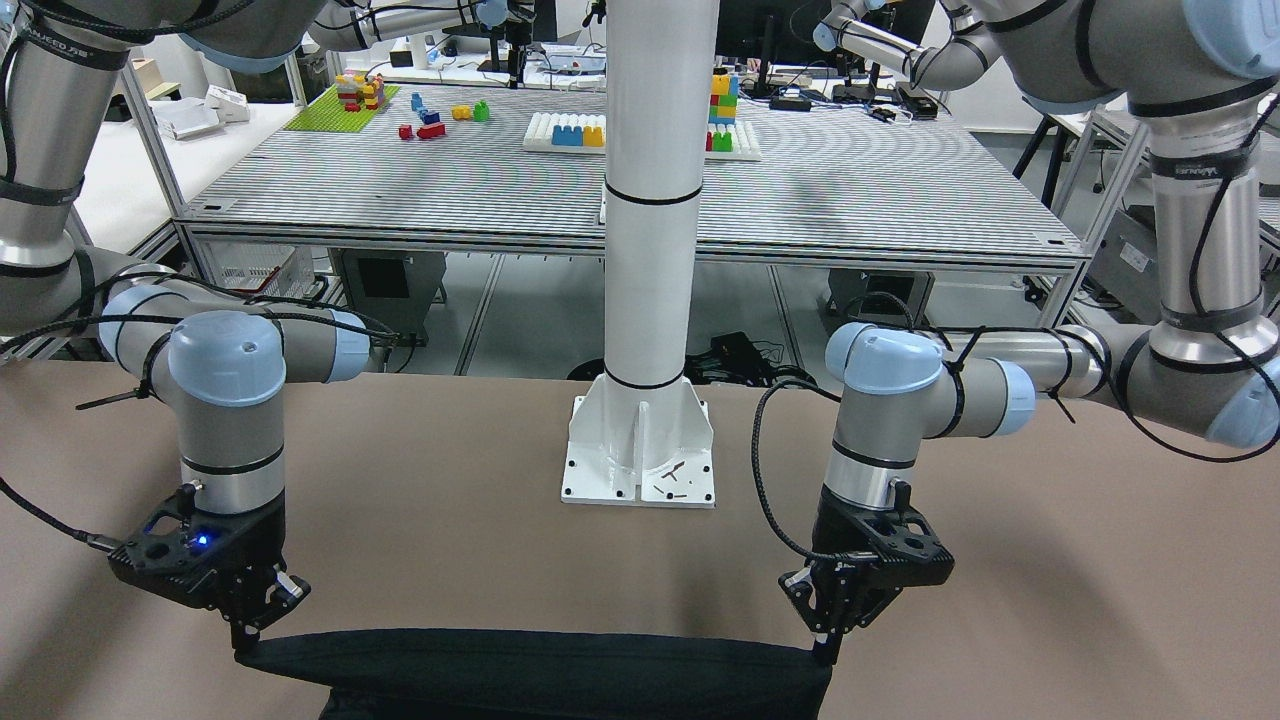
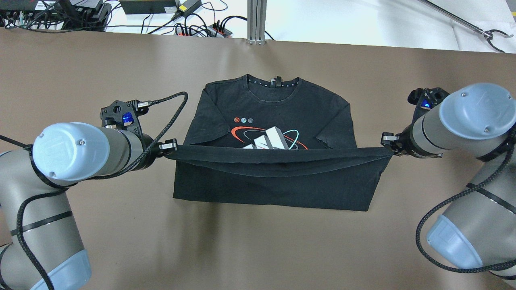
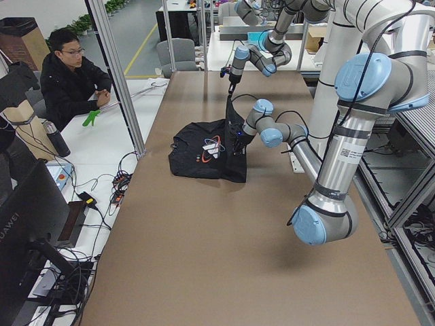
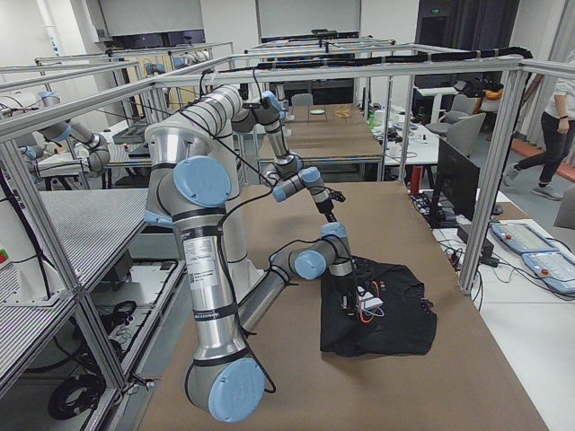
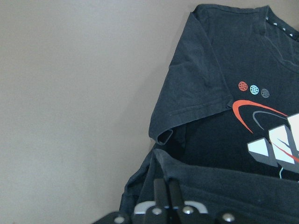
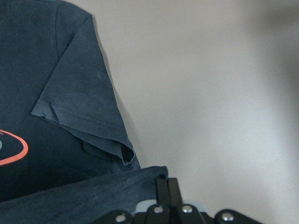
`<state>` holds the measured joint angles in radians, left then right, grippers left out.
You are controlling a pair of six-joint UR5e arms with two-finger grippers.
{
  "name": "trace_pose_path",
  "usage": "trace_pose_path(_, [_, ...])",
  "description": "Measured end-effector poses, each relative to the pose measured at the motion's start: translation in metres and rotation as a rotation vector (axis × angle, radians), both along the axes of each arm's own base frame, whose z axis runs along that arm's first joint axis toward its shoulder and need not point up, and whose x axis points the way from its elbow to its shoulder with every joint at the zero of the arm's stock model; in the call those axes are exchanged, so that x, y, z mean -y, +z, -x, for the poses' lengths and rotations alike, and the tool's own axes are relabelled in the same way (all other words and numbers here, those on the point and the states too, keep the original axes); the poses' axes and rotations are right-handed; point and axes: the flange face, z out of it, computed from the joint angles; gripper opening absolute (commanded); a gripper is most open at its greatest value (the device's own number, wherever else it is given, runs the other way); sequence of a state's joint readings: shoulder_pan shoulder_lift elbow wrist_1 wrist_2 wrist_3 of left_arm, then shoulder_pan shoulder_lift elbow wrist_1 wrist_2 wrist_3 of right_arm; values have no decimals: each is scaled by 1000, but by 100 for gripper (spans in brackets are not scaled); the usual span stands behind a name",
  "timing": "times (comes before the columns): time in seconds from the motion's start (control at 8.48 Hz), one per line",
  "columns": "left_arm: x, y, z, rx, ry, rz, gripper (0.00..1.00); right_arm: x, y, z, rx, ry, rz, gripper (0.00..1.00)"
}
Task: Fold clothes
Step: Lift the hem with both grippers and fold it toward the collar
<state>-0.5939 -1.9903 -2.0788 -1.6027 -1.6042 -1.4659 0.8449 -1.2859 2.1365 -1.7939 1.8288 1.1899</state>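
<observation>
Left gripper (image 2: 171, 146) and right gripper (image 2: 390, 146) each pinch a hem corner of the black T-shirt (image 2: 278, 177). Hem taut, lifted, probably to keep the fold line straight.

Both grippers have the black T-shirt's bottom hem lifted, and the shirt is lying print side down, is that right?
Not quite: the T-shirt lies print side up, its orange-and-white print showing in the overhead view. The left gripper and right gripper do each pinch a corner of the lifted bottom hem.

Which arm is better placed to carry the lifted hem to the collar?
Neither alone: left tool and right tool each pinch one hem corner of the T-shirt, stretched between them, so probably both together.
</observation>
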Motion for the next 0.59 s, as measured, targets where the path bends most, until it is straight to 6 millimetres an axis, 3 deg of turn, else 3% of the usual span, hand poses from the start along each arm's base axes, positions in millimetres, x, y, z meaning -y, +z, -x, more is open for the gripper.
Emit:
trace_pose_path(0.35, [10,0,10,-1,-10,2,0,24,-6,-15,-30,35,-3,0])
trace_pose_path(0.59, [40,-6,18,16,-43,-14,0,64,-7,-10,-58,54,-14,0])
